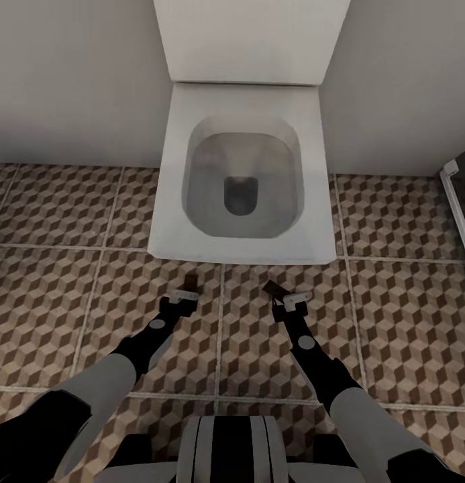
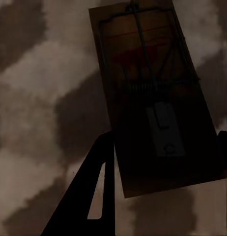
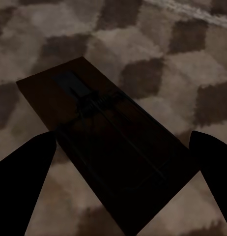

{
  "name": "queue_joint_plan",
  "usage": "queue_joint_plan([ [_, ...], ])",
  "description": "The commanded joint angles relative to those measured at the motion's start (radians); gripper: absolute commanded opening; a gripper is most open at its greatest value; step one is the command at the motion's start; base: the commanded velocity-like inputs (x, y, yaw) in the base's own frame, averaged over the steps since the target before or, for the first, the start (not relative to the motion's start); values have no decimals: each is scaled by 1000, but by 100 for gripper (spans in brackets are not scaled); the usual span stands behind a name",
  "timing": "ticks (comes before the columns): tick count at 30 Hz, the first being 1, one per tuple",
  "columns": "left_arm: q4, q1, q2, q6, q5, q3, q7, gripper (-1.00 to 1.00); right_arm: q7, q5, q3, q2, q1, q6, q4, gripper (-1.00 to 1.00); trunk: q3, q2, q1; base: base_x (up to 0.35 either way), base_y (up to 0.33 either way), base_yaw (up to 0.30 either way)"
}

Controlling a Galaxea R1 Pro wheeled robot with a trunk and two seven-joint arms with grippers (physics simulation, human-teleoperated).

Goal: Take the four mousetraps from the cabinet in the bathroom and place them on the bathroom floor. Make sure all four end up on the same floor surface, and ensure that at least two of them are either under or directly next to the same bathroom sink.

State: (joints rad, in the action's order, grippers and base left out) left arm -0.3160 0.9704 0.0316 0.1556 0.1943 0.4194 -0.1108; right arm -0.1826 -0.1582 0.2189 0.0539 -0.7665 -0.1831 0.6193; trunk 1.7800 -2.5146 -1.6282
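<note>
Both pincers hang low over the bathroom floor (image 1: 64,221), its tiles printed with brown, beige and white cubes, just in front of a white toilet (image 1: 244,178) that stands against a pale wall. Left pincer (image 1: 187,287) pinches a mousetrap (image 1: 190,279) by its near end; in the left wrist view that mousetrap (image 2: 153,93), a dark wooden board with wire spring, bar and a faint red mark, sits between the two dark fingers (image 2: 91,196) and reaches out past them over the tiles. Right pincer (image 1: 286,296) likewise grips a second mousetrap (image 1: 273,288), tilted toward the left arm in the head view; the right wrist view shows this mousetrap (image 3: 108,142) lying slantwise between the black fingers (image 3: 25,182), its wire frame facing up above the patterned floor. Whether either trap touches the tiles cannot be told. At the head view's right edge stands a white frame (image 1: 457,201).
</note>
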Motion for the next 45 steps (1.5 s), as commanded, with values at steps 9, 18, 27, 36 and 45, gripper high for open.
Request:
queue_joint_plan([
  [9, 4, -1, 17, -41, 10, 21, -10, -100, -9, -9, 3, 0, -1, 20, -3, -100, 1, 0, 0, 0, 0, 0],
  [18, 5, 0, 17, -41, 10, 21, -10, -100, -9, -9, 3, 0, -1, 22, -3, -100, 1, 0, 0, 0, 0, 0],
  [27, 6, 0, 17, -41, 10, 21, -10, -100, -9, -9, 3, 0, -1, 38, -9, -100, 1, 0, 0, 0, 0, 0],
  [36, 6, 0, 17, -41, 11, 21, -10, -100, -9, -9, 3, 0, -1, 42, -9, -100, 1, 0, 0, 0, 0, 0],
  [45, 19, -1, 17, -42, 11, 21, -9, -100, -9, -10, 3, 0, -1, 42, -9, -100, 1, 0, 0, 0, 0, 0],
])
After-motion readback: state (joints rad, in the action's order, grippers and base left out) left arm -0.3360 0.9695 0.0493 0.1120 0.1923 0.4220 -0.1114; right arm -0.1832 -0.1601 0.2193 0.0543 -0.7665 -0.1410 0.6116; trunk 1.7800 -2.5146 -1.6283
